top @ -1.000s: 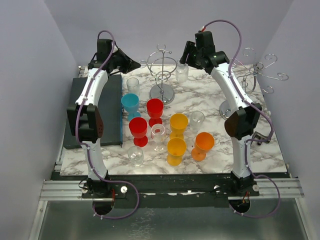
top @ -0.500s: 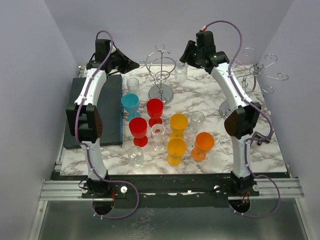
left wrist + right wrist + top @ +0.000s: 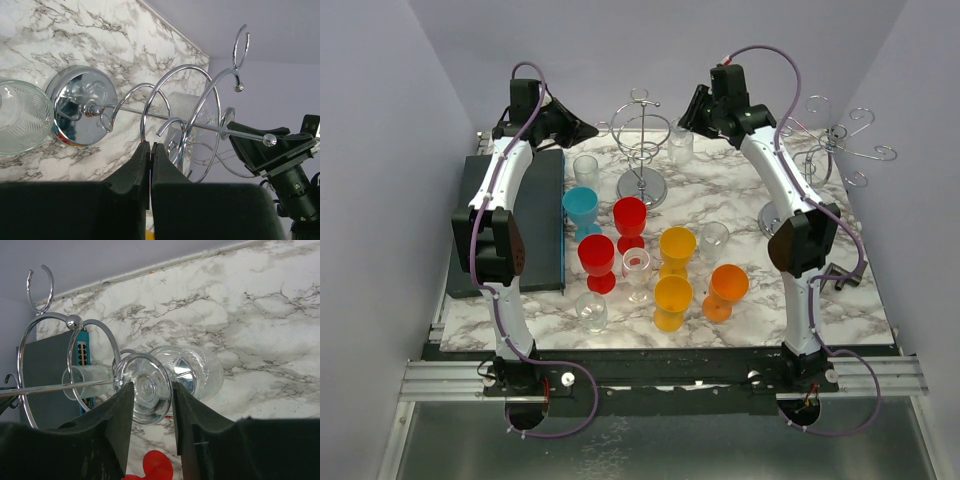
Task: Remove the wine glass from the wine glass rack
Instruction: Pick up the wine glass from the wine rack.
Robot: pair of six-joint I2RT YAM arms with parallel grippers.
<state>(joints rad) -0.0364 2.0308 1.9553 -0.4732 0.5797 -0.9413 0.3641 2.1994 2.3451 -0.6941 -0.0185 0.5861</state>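
— What is hard to make out?
— On the bench point(image 3: 740, 195), the right arm covers the foot of the right rack point(image 3: 832, 145). From the right wrist, the stem of the wine glass point(image 3: 192, 372) hides behind its own round foot.
— Counts?
— One dark slab point(image 3: 535, 200) lies along the left edge. There are two wire racks. Ten pieces stand on the marble: two red cups point(image 3: 630, 215), two yellow cups point(image 3: 678, 243), one blue cup point(image 3: 581, 205), one orange cup point(image 3: 728, 283) and four clear glasses point(image 3: 592, 310).
— Where is the wine glass?
— It hangs on the right side of the centre rack point(image 3: 645, 150), near the back wall. That rack carries just this one.
— And the pincers?
— The left pincer point(image 3: 150, 150) is pressed together, just beside a wire loop of that rack. The right pincer point(image 3: 150, 388) is parted, with a finger on either side of the glass's foot. I cannot tell whether they touch it.
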